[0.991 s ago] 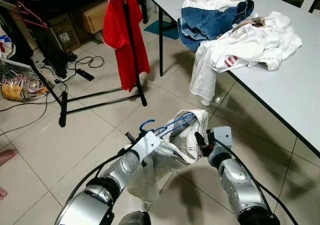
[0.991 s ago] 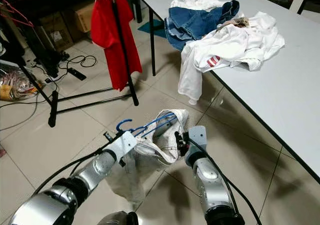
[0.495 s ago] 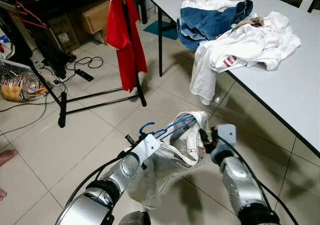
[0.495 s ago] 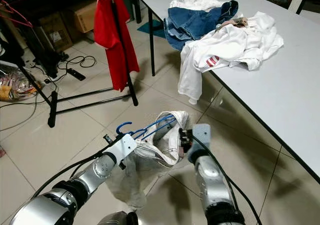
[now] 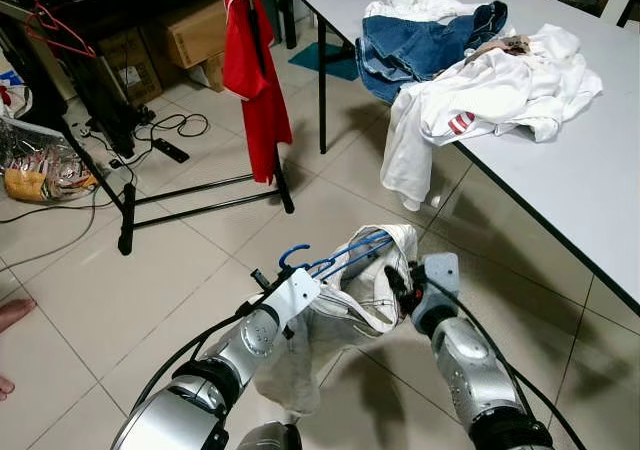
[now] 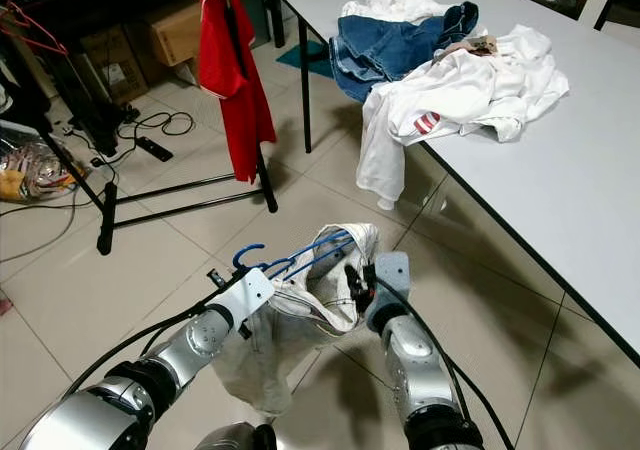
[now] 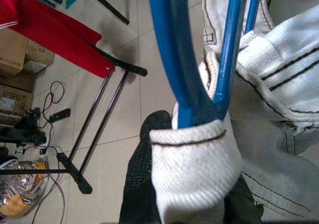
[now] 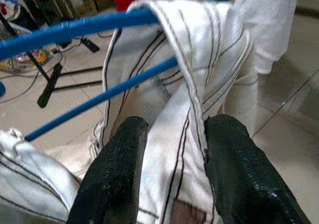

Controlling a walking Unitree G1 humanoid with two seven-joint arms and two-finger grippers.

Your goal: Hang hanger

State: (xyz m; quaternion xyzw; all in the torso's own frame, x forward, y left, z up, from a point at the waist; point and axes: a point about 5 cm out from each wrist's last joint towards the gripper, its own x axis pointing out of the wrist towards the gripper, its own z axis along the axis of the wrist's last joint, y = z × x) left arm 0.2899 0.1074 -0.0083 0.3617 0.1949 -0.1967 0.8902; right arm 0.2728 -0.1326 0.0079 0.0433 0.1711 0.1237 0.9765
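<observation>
A blue hanger (image 5: 338, 255) carries a cream striped garment (image 5: 345, 310) low over the tiled floor, between my two arms. My left gripper (image 5: 300, 276) is shut on the hanger's neck together with a fold of the cloth (image 7: 192, 154), just behind the hook (image 5: 292, 250). My right gripper (image 5: 398, 282) is shut on the garment's edge at the hanger's far end, and the cloth (image 8: 172, 134) passes between its black fingers (image 8: 117, 174). A black clothes rack (image 5: 265, 120) stands ahead to the left with a red shirt (image 5: 255, 70) hanging on it.
A white table (image 5: 570, 180) on the right holds jeans (image 5: 420, 40) and white clothes (image 5: 490, 90) that droop over its edge. Cardboard boxes (image 5: 195, 30), cables (image 5: 170, 130) and a plastic bag (image 5: 35, 165) lie beyond the rack's base (image 5: 200, 205). A person's foot (image 5: 12, 315) shows at far left.
The red shirt on the rack has turned and looks narrower. My right gripper has shifted slightly left along the garment. The cloth hangs a little lower than one second ago.
</observation>
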